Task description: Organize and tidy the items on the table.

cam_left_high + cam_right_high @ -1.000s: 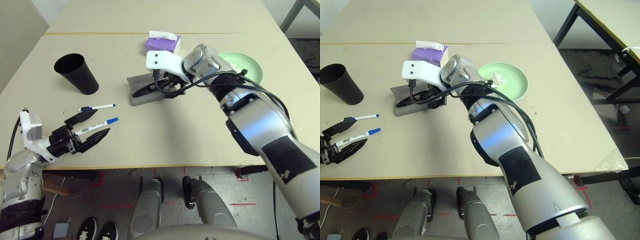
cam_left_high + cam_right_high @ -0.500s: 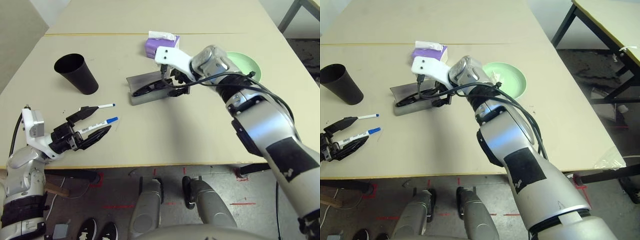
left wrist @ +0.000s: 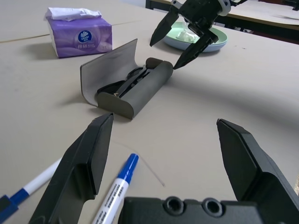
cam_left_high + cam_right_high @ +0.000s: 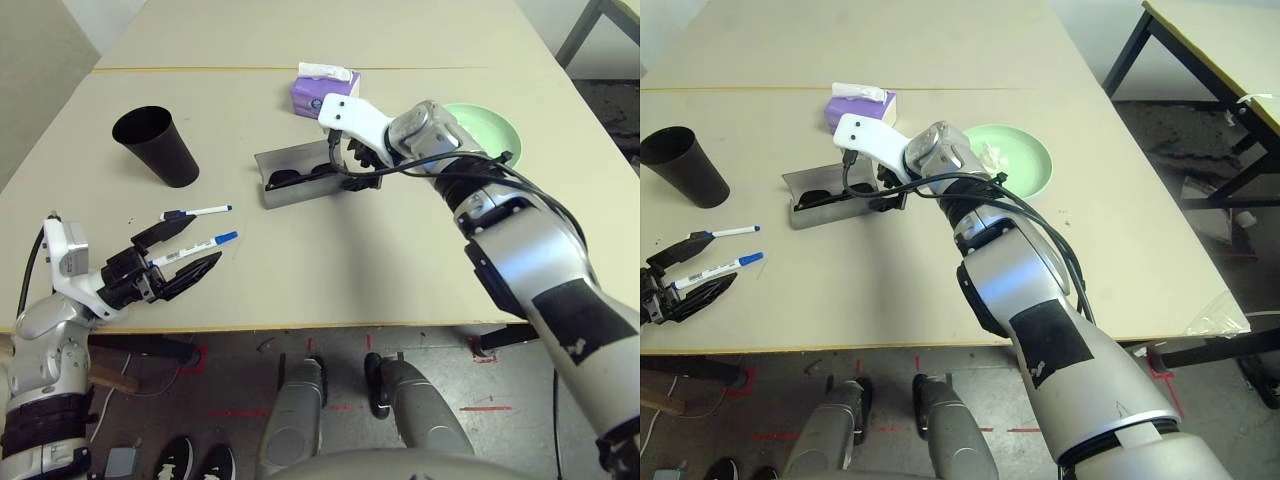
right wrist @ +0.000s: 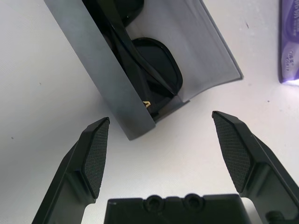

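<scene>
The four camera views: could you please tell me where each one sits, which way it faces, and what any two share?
Left eye view: on the head, looking down at the table; both silver forearms show.
Right eye view: beside it, same scene.
Left wrist view: on the left wrist, facing across the markers to the open glasses case; open left gripper below.
Right wrist view: on the right wrist, looking down on the sunglasses in the case; open right gripper below.
Shared: both wrist views show the case and the tissue pack.

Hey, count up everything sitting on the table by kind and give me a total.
Markers: 2
Cup: 1
Glasses case: 1
Sunglasses: 1
Tissue box: 1
Plate: 1
Crumpled tissue: 1
Total: 8
</scene>
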You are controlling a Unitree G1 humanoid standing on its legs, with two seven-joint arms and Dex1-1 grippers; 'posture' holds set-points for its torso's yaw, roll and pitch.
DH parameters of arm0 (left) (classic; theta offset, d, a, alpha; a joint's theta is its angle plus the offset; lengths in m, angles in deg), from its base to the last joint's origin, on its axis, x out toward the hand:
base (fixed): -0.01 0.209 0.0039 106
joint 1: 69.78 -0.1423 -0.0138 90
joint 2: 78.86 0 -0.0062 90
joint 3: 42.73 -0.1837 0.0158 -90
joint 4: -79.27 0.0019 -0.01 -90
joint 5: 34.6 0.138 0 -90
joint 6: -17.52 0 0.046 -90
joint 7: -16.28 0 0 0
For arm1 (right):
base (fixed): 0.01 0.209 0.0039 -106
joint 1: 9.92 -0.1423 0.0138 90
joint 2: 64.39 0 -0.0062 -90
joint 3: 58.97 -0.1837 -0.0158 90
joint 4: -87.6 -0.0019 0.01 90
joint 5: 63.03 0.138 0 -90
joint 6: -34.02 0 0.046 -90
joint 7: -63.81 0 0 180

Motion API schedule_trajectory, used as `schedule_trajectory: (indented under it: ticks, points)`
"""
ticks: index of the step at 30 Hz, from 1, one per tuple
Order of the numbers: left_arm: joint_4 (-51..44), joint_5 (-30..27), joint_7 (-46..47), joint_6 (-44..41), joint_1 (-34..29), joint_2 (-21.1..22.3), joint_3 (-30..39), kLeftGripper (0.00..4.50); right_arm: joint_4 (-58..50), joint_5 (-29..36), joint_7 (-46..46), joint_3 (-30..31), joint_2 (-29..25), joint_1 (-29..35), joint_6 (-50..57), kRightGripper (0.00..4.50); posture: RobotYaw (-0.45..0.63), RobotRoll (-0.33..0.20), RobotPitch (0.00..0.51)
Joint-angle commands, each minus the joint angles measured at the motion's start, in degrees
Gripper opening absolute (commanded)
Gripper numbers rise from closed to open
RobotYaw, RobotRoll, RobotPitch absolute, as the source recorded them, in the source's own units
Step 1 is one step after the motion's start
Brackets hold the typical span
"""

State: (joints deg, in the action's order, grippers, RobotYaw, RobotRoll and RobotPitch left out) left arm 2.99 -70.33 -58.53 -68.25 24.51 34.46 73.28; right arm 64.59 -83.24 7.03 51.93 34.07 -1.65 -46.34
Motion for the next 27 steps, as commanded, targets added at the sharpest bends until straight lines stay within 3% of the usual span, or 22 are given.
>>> schedule_trajectory:
  ticks: [1,4,8,11,17,21,27]
  points:
    - [0.9,0.8,0.3,0.6,0.6,0.0,-0.6,4.5,-1.5,1.0,-0.7,-0.9,-1.0,1.0,0.7,4.47,0.05,0.0,0.216]
    - [1.8,1.6,1.4,1.2,2.2,-0.5,-1.1,4.5,-3.8,2.4,-2.4,-2.2,-3.2,1.6,2.1,4.47,0.04,0.0,0.214]
    - [2.6,2.7,3.6,2.3,3.7,-1.4,-1.8,4.5,-15.1,9.6,-8.3,-7.8,-7.1,5.7,9.6,4.47,0.04,0.0,0.211]
    - [3.1,3.4,4.7,3.2,4.0,-2.1,-2.1,4.5,-29.8,14.0,-12.5,-10.0,-11.9,13.3,15.7,4.47,0.03,0.0,0.209]
    - [6.2,6.0,7.1,4.9,4.8,-2.1,-3.1,4.5,-60.3,28.5,-14.8,-21.1,-21.5,32.2,31.1,4.47,0.0,0.0,0.207]
    - [9.3,8.7,8.6,6.7,6.3,-1.3,-3.9,4.5,-71.0,36.3,-13.6,-28.0,-24.1,44.1,31.8,4.47,-0.02,0.0,0.206]
    - [13.7,14.1,14.0,7.6,10.3,0.2,-6.1,4.5,-73.5,39.7,-10.5,-34.7,-27.2,56.0,21.6,4.47,-0.05,0.0,0.206]
